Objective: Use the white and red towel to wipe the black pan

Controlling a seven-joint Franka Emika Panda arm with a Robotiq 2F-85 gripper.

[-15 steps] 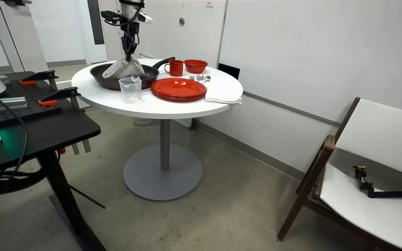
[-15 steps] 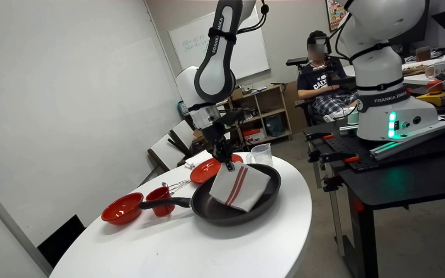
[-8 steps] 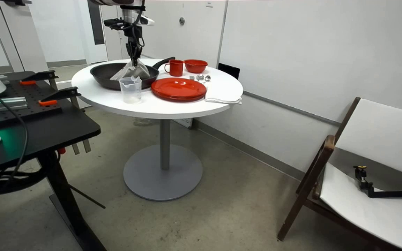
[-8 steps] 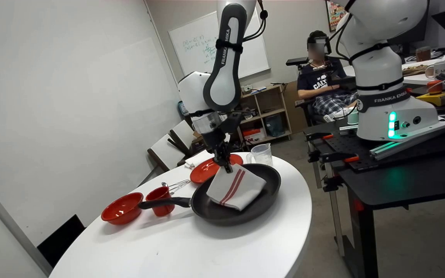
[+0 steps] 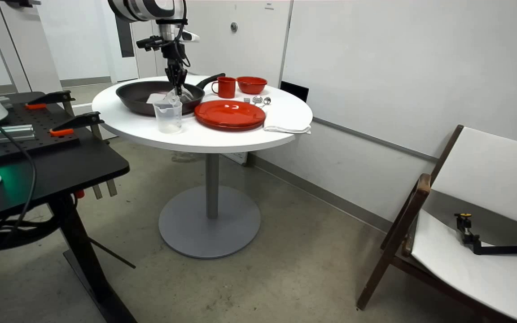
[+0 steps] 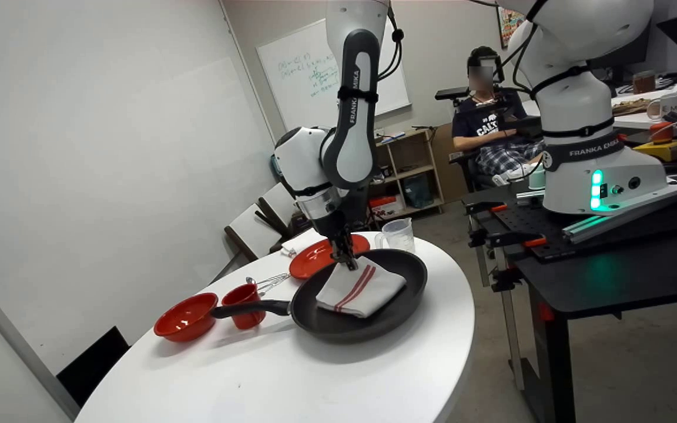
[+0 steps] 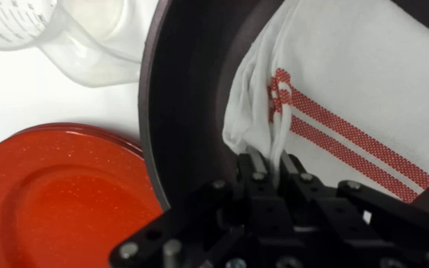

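Gripper [image 7: 274, 164] pinches a gathered fold of the white-and-red dish towel [image 6: 368, 292], which lies in the black frying pan [image 6: 397, 309] near the edge of the table [image 6: 227, 382]. Soft, light, it should drag limply; a hold nearer its middle might press firmer.

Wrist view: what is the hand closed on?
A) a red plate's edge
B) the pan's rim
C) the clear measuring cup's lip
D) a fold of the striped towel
D: a bunched fold of the white and red towel runs in between the jaws of the hand, its rest spread inside the black pan.
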